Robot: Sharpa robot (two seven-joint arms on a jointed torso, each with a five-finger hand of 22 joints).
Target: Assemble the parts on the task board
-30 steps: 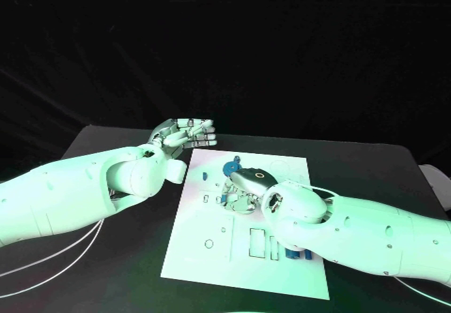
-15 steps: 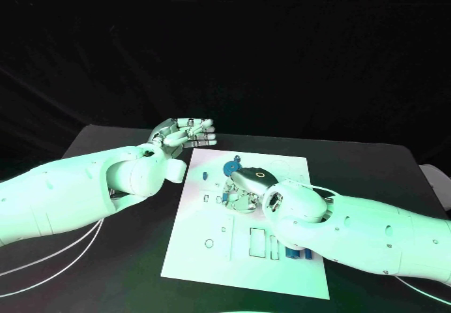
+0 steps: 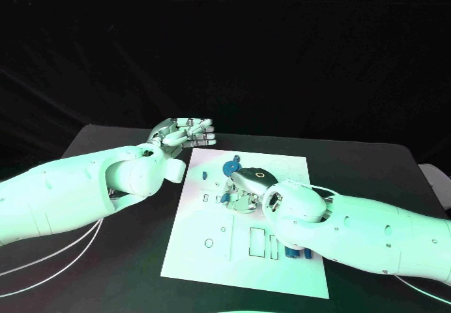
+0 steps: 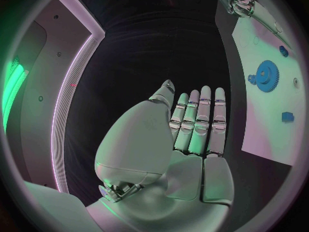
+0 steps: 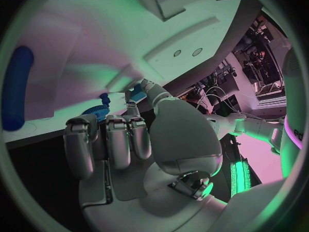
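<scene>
Right silver many-fingered hand (image 3: pixel 246 190) low over the middle of the white flat task board (image 3: pixel 282 274), fingers curled down; thumb and a finger look pinched on a small blue plastic piece (image 5: pixel 136 93), just beside the blue toothed gear (image 3: pixel 231 169). Left silver hand (image 3: pixel 181 135) released, fingers straight and together, holding nothing, off the board's far left corner. Judgement: seating step. Keep the piece upright, line it over its socket before pressing, go slowly, avoid nudging the gear. More blue bars (image 3: pixel 299 253) wait near the right forearm.
</scene>
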